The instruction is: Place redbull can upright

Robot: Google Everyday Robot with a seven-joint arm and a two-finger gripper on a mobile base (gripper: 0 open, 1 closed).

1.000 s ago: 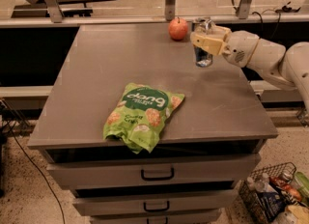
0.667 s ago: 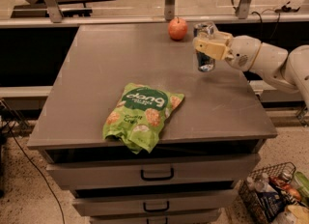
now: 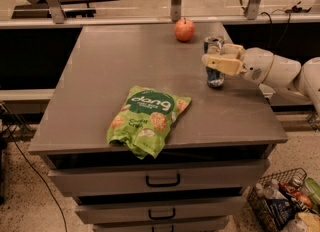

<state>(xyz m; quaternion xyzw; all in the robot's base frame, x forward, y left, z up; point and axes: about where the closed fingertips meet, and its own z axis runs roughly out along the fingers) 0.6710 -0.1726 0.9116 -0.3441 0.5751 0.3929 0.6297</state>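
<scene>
Your gripper [image 3: 217,62] releases the can [image 3: 215,78] | can upright on the counter [image 3: 100,76], right side, near apple [image 3: 184,29] | floor basket [image 3: 259,206] holds bottles and packets | drawers [image 3: 163,180] shut

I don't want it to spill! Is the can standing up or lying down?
Standing up. The can has its rim on top and its bottom at the table; the gripper is opening around its middle.
</scene>
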